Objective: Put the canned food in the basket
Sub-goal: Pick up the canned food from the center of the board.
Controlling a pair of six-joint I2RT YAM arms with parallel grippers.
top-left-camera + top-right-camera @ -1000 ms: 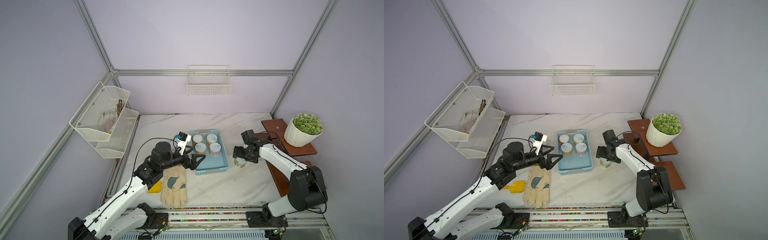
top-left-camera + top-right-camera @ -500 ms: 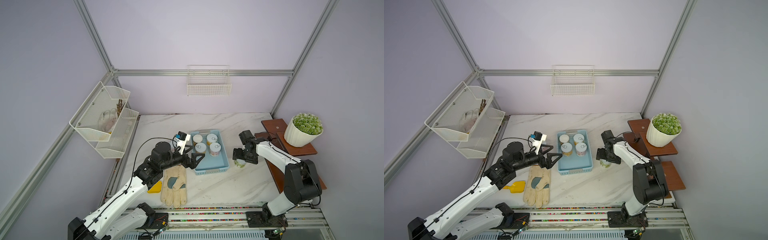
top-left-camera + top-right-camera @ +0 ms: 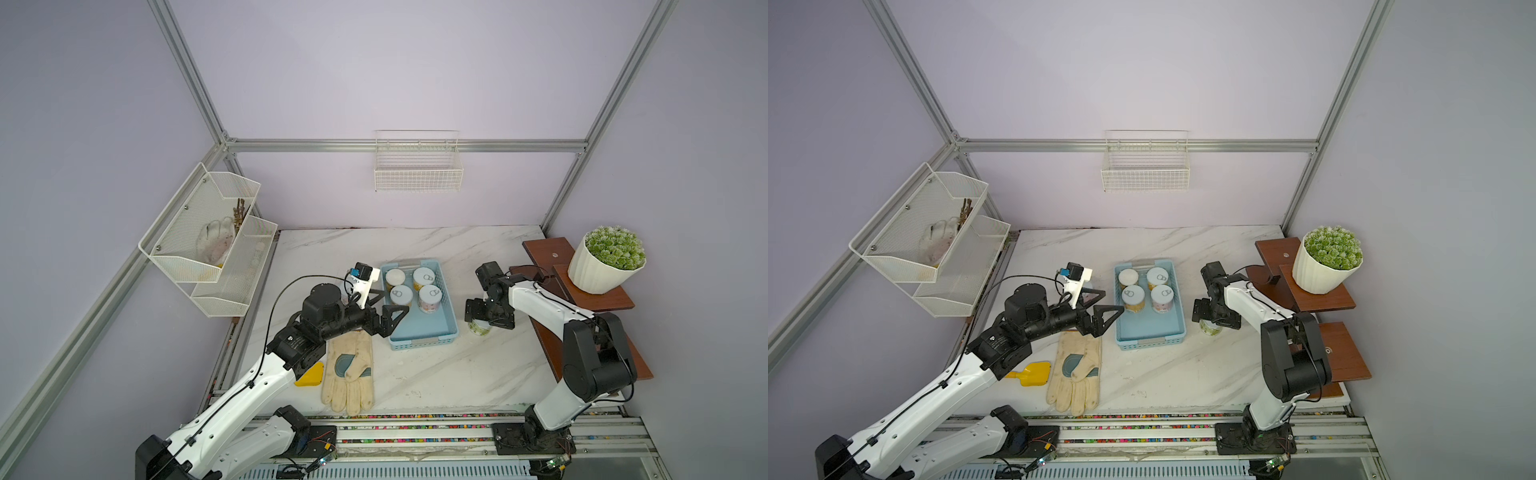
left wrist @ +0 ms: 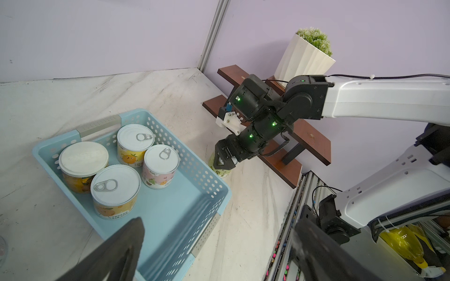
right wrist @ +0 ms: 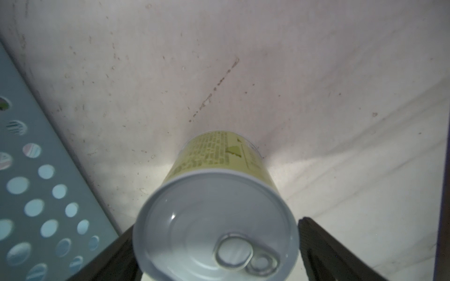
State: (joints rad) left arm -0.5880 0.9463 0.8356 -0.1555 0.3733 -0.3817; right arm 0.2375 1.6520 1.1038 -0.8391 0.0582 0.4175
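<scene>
In both top views a white marble bench [image 3: 436, 374] [image 3: 1163, 374] lies between lilac walls framed in aluminium rail. A wire wall basket [image 3: 1145, 166], a mesh rack [image 3: 934, 249] and a wooden shelf [image 3: 1320, 303] with a potted plant [image 3: 1329, 257] ring it. The blue basket [image 3: 451, 328] holds four tins [image 3: 401, 295]. The left fingers [image 3: 395, 316] gape, released, high above its rim.

The left wrist view shows the right fingers [image 4: 225, 159] straddling a green tin [image 4: 219, 171] on the bench beside the basket.

In the right wrist view the marble is scuffed. Whether the fingers grip the tin, I cannot tell.
</scene>
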